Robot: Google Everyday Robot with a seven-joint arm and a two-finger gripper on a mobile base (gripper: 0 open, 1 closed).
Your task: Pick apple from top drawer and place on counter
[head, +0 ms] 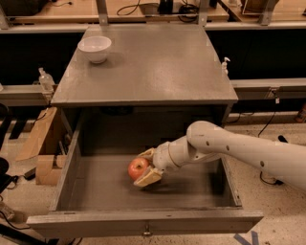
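Wooden benches [57, 12] with metal rails line the back; speckled floor below.

Camera view: counter [158, 67], grey and matte, carries a white bowl [95, 48] at its back-left corner. Top drawer [143, 222] stands pulled out, small knob [146, 233] at the middle of the front panel. Apple [135, 168] rests on the drawer floor, a little left of centre, well clear of all four walls.

White arm [248, 153] enters over the drawer's right edge. Gripper [142, 167] sits low inside, at the apple's right side. Its tan fingers [149, 177] are parted and straddle the fruit, one behind and one in front (red-orange skin shows between them).
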